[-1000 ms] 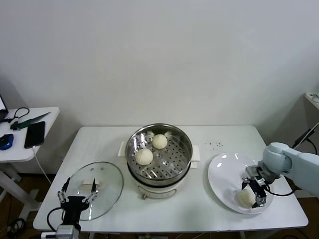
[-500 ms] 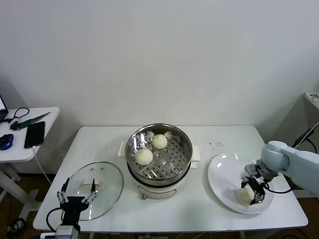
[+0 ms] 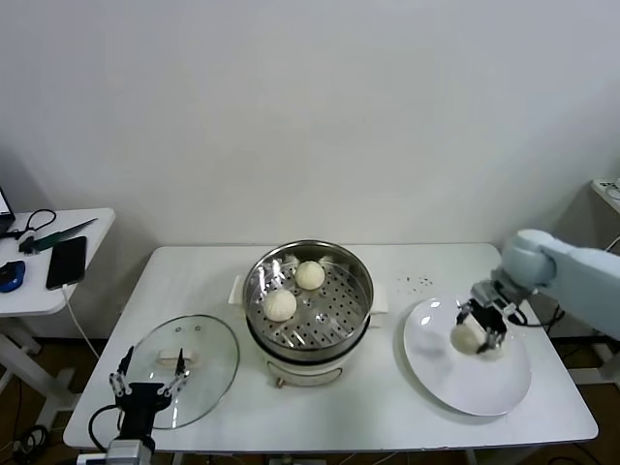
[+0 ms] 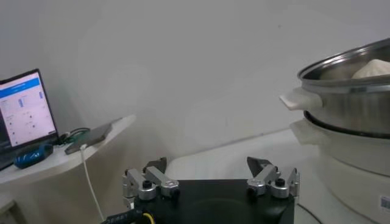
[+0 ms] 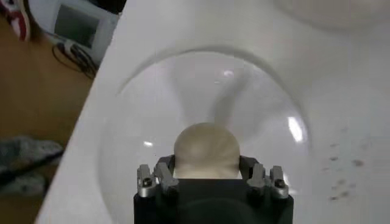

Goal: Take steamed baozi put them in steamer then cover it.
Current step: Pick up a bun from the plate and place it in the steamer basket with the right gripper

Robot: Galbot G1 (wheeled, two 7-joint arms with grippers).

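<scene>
My right gripper (image 3: 477, 332) is shut on a cream-white baozi (image 3: 467, 336) and holds it above the white plate (image 3: 455, 373) at the table's right. The held baozi also shows in the right wrist view (image 5: 206, 150), between the fingers (image 5: 166, 170). Two more baozi (image 3: 310, 275) (image 3: 280, 304) lie on the perforated tray of the steamer (image 3: 358, 291) at mid-table. The glass cover (image 3: 208, 363) with its white handle lies flat on the table's front left. My left gripper (image 3: 150, 380) is open and idle at the cover's near edge.
A side table (image 3: 39, 291) at the far left carries a phone (image 3: 67, 262), cables and a blue mouse. In the left wrist view the steamer's rim and side handle (image 4: 298, 98) stand close on one side, and a laptop screen (image 4: 23, 109) shows beyond.
My right gripper has lifted the baozi off the plate's near right part and moved it up and toward the steamer. The left arm has not moved.
</scene>
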